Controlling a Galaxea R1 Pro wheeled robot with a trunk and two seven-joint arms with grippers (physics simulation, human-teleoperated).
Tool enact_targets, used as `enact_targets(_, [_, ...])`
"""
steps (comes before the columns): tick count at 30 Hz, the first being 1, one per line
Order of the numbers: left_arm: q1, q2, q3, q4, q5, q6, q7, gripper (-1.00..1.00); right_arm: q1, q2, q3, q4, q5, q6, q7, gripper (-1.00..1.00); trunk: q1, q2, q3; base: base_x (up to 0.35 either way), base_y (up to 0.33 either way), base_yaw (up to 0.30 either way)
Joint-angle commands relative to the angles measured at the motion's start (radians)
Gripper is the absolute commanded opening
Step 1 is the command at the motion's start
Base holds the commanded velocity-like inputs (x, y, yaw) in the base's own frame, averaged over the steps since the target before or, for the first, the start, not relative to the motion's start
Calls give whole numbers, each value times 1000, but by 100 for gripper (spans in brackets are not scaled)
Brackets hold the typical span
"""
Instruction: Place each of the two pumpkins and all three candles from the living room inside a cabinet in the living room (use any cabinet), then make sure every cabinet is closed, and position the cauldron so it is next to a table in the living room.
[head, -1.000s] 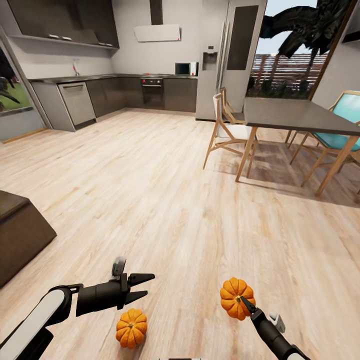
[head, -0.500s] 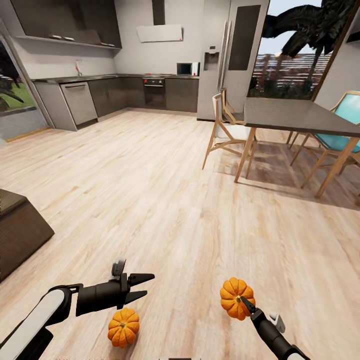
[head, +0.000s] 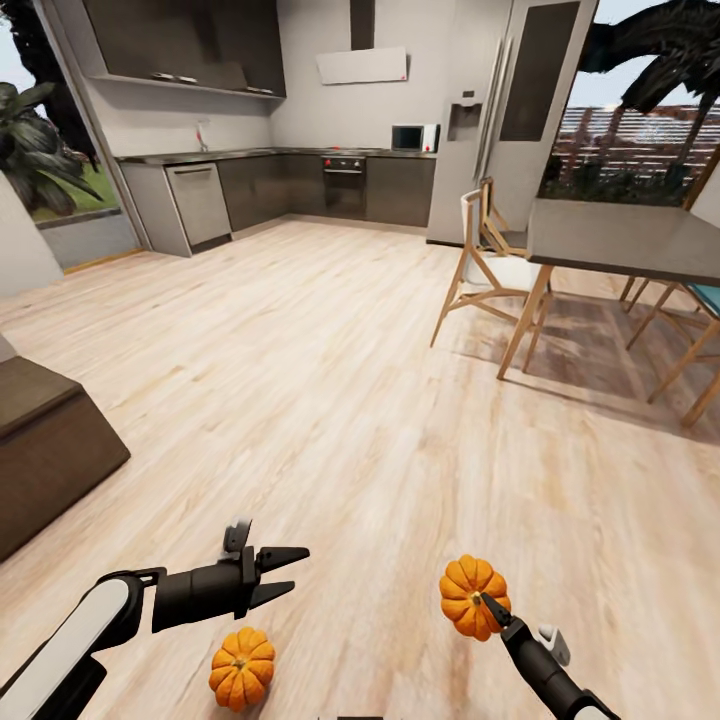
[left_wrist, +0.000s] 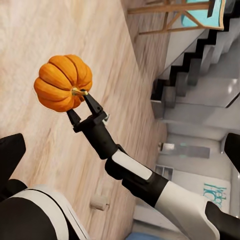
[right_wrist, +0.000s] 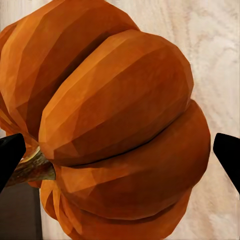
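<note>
One pumpkin (head: 470, 595) is pinched in my right gripper (head: 487, 604), near right, the other pumpkin (head: 241, 668) sits on the floor (head: 330, 400) under my spread, empty left gripper (head: 285, 572); nothing is in the cabinet (head: 45, 450) yet.

— Orange, ribbed in darker creases, with a brown-gold stem: the held pumpkin (head: 471, 596) at five o'clock. Same orange on the floor pumpkin (head: 241, 668) at seven.

— Black on both grippers: right gripper (head: 487, 603), left gripper (head: 292, 573). White shell on the left forearm (head: 70, 640).

— Pale blond planks with grey-brown grain across the floor (head: 330, 400).

— Dark brown on the cabinet (head: 45, 450) at nine o'clock. Grey top, light wood legs on the table (head: 620, 240) at two.

— Pale beige on a small candle (left_wrist: 99, 202).
</note>
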Motion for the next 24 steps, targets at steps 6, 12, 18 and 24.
enact_targets(6, [-1,1,0,-1,6,1,5,100,0,0,4,0,-11,3,4,-100,0,0,-1,223,-131,67])
enact_targets(12, [-1,1,0,-1,6,1,5,100,-1,0,4,0,-11,3,4,-100,0,0,-1,178,-115,20])
enact_targets(18, [-1,2,3,-1,6,1,5,100,-1,0,4,0,-11,3,3,-100,0,0,-1,41,-17,1])
enact_targets(24, [0,2,30,-1,6,1,3,100,0,0,4,0,-11,3,3,-100,0,0,-1,2,-1,0])
